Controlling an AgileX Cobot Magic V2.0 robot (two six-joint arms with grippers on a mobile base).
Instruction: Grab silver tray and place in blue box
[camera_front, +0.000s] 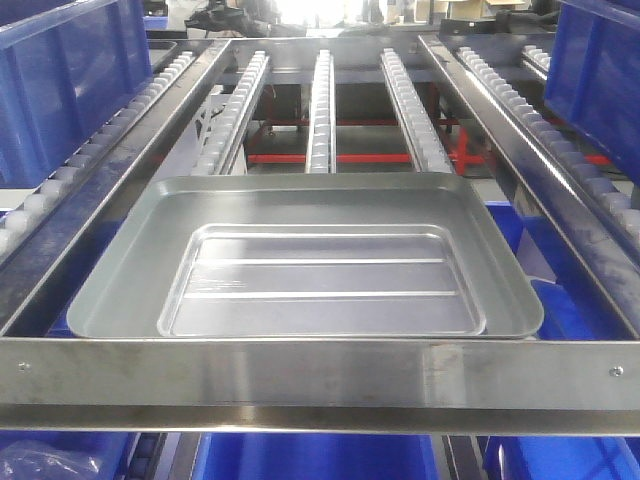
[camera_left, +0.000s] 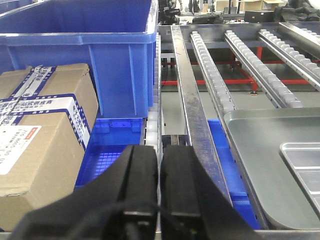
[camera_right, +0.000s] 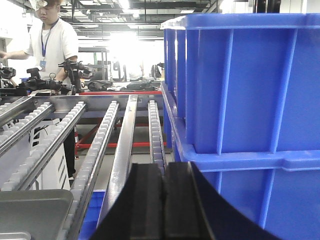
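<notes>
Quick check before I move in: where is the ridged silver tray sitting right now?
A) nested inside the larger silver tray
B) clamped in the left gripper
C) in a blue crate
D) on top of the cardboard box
A: the silver tray lies flat inside the larger silver tray on the roller rack, and the left gripper is shut on nothing.

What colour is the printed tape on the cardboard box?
Blue and white; the tape shows best in the left wrist view.
</notes>
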